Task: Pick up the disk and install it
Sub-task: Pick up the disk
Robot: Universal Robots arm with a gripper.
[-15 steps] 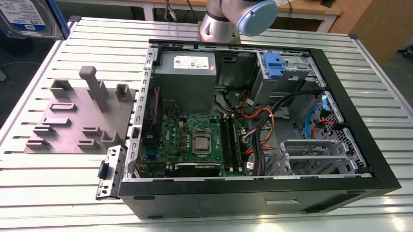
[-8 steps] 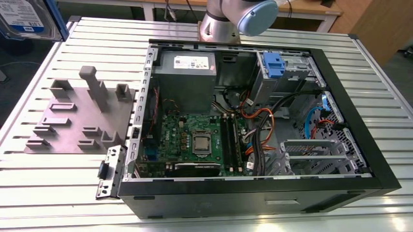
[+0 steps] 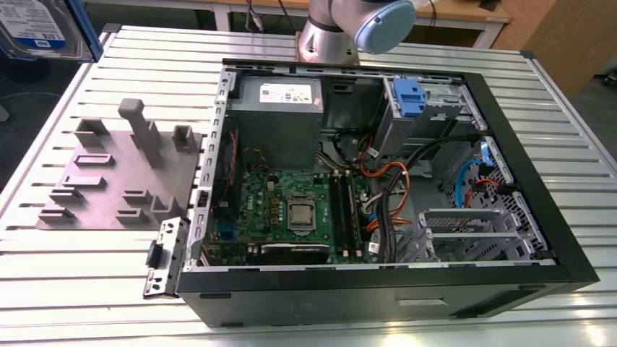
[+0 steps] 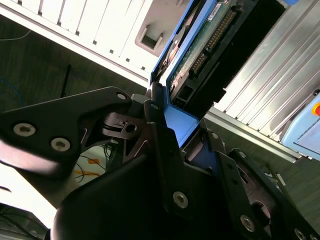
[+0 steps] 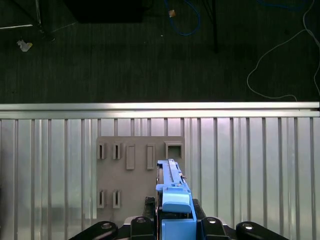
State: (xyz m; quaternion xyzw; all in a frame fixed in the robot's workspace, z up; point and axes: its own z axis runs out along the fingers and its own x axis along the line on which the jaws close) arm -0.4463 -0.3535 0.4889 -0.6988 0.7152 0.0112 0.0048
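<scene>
Within black gripper, flat blue-framed disk

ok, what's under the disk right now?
In the first wrist view the disk, clamped in the claw, hangs over the grey slotted fixture on the ribbed table. The fixture's patch directly beneath it is covered.

The gap between your fingers is taken up by the disk. Straight past them lies the grey fixture with upright posts, so watch those. Bare slats on either side of it leave you room. Off the table edge is open floor with loose cables. Well apart from your fingers, the open case is crowded with wires, a blue latch and a metal cage.
</scene>
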